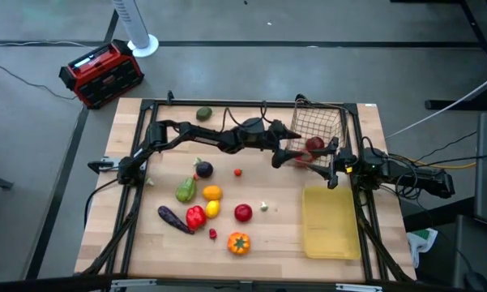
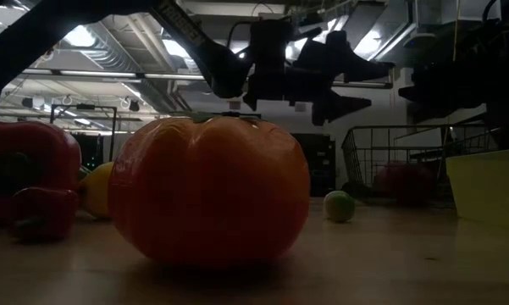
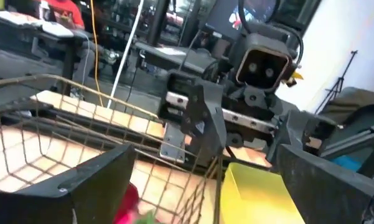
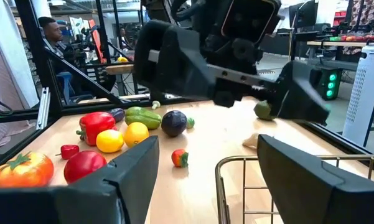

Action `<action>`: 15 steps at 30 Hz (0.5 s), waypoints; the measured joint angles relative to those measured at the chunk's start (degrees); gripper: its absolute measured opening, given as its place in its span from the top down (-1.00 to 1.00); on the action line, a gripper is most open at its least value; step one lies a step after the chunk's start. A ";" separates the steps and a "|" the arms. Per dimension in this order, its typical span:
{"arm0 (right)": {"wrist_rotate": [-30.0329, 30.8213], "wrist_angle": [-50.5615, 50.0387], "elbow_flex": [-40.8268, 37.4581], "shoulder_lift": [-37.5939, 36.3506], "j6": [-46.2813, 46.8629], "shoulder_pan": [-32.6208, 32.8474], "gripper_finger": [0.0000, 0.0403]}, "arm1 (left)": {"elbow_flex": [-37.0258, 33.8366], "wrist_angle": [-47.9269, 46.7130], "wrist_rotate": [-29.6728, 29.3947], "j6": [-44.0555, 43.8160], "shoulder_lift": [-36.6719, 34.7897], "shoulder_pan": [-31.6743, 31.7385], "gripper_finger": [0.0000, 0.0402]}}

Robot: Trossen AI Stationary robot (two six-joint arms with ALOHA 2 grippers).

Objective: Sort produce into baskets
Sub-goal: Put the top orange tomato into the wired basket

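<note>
The dark wire basket [image 1: 321, 128] stands at the table's far right, with a red fruit [image 1: 314, 144] inside and another red piece [image 1: 302, 159] at its near left corner. My left gripper [image 1: 286, 154] hangs open over that corner. In its wrist view [image 3: 205, 157] the red piece [image 3: 127, 204] lies below, between the spread fingers and untouched. My right gripper [image 1: 332, 162] is open and empty at the basket's near right side, with the basket rim [image 4: 267, 167] just before it. The yellow tray [image 1: 331, 221] lies at the near right. The rest of the produce lies on the table's left half.
Loose on the table are an avocado [image 1: 204, 113], a dark round eggplant [image 1: 203, 169], a green piece [image 1: 186, 190], an orange [image 1: 212, 192], a lemon [image 1: 212, 208], a red pepper [image 1: 195, 216], a red apple [image 1: 242, 212], garlic [image 1: 264, 207] and an orange tomato [image 1: 238, 242]. A red-and-black box [image 1: 101, 73] stands off the table.
</note>
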 joint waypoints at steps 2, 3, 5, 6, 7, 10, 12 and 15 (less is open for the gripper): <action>0.00 0.00 0.00 0.00 0.00 0.00 -0.33 | 0.00 1.52 0.02 -0.59 0.00 0.21 -0.94; 0.00 0.00 0.01 0.00 0.00 0.00 -0.33 | 0.01 2.03 0.01 -1.00 0.00 0.35 -0.94; 0.00 0.00 0.02 0.00 0.01 0.00 -0.33 | 0.00 1.87 0.36 -1.81 -0.34 0.72 -0.94; 0.00 0.00 0.01 0.00 0.01 0.00 -0.33 | 0.00 0.98 0.89 -2.20 -0.62 0.92 -0.94; 0.00 0.00 0.02 -0.01 0.00 0.00 -0.33 | 0.00 1.08 1.48 -2.42 -0.86 1.20 -0.94; 0.00 -0.01 0.00 -0.02 0.00 0.00 -0.33 | 0.00 -0.55 5.24 -4.87 -2.89 2.53 -0.93; 0.02 0.00 0.00 0.00 0.00 0.00 -0.33 | 0.01 -2.74 8.06 -6.53 -4.52 3.46 -0.93; 0.01 0.00 0.00 0.00 0.00 0.00 -0.33 | 0.00 -6.81 13.94 -7.44 -7.05 4.91 -0.93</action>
